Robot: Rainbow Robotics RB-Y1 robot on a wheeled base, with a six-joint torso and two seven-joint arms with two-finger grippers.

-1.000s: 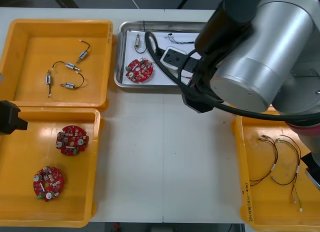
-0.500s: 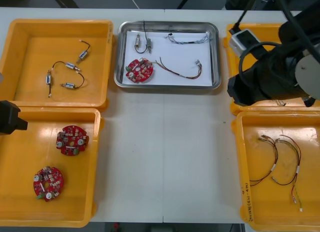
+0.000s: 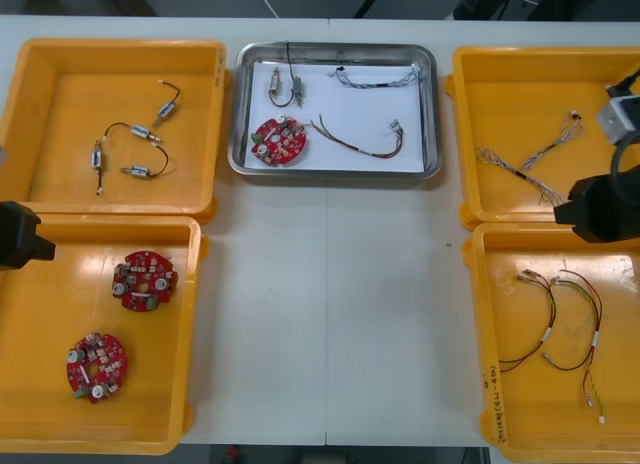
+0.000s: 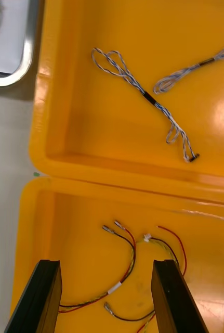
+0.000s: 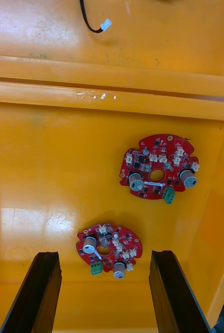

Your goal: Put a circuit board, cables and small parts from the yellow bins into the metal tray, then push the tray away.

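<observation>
Right arm has swung off the metal tray [image 3: 433,104] to the table's right edge; right gripper [image 4: 106,268] hangs released and empty over the near right yellow bin [image 3: 472,324]. Tray now holds a round red circuit board [image 3: 279,141], a red and yellow cable [image 3: 360,139], a twisted blue and white cable [image 3: 375,79] and small metal parts [image 3: 285,84], so loading looks done and so does the push. Left gripper [image 5: 104,255], spread and empty, is parked over the near left yellow bin [image 3: 190,334].

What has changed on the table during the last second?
The right arm pulled back from above the metal tray toward the robot's right; the right gripper now hangs open and empty over the near right bin of red and yellow cables. The left gripper, open over the circuit boards, stayed put; nothing else visibly moved.
</observation>
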